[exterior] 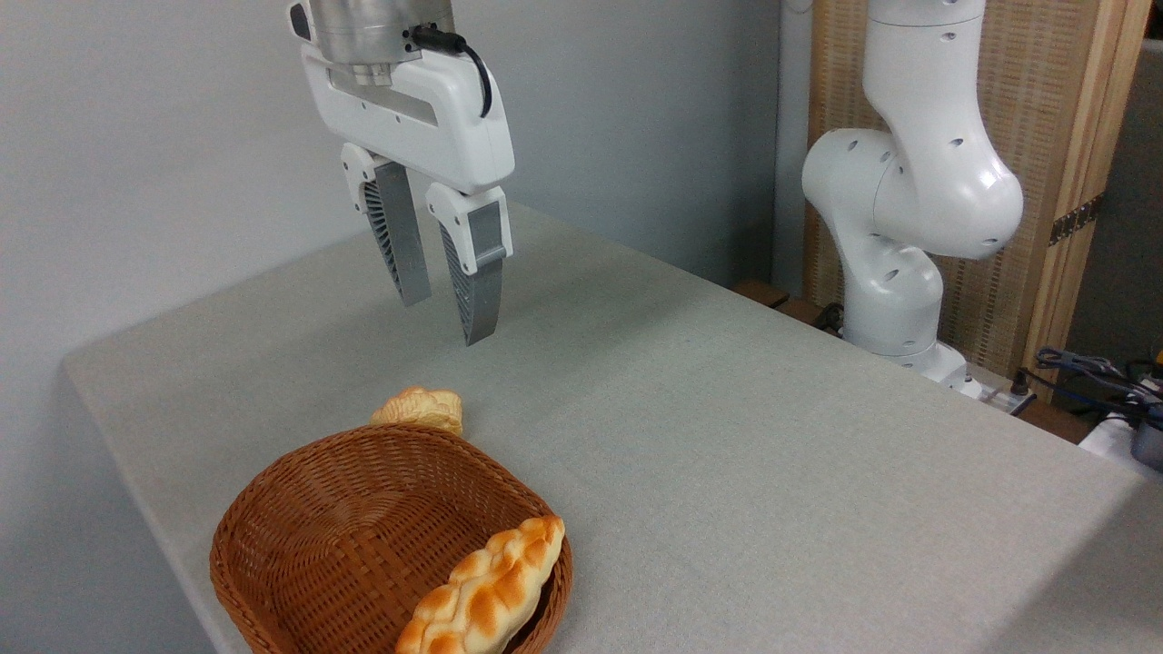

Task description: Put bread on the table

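Glossy white arm [918,182] with round screw recesses; white pincer [445,318], grey ribbed fingers [400,232], black cable [472,59].

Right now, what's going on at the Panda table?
The pincer hangs open and empty above the table. The small bun already lies on the cloth just behind the wicker basket. The braided loaf leans on the basket's near rim. Nothing is gripped.

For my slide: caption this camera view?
Open pincer above bun lying on table behind basket holding braided loaf.
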Action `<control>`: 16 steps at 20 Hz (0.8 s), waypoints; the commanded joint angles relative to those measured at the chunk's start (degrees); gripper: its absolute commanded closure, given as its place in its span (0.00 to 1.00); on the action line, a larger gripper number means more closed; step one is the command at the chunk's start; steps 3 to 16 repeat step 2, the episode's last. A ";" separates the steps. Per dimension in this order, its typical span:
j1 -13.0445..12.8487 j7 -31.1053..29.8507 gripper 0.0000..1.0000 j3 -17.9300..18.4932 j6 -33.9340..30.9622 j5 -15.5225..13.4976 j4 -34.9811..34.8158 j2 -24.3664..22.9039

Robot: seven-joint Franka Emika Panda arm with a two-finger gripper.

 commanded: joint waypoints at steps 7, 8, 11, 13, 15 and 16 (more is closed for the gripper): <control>-1.04 1.36 0.00 1.15 -1.21 0.65 0.32 -0.47; -1.04 1.36 0.00 1.15 -1.21 0.65 0.32 -0.47; -1.04 1.36 0.00 1.15 -1.21 0.65 0.32 -0.47; -1.04 1.36 0.00 1.15 -1.21 0.65 0.32 -0.47; -1.04 1.36 0.00 1.15 -1.21 0.65 0.32 -0.47; -1.04 1.36 0.00 1.15 -1.21 0.65 0.32 -0.47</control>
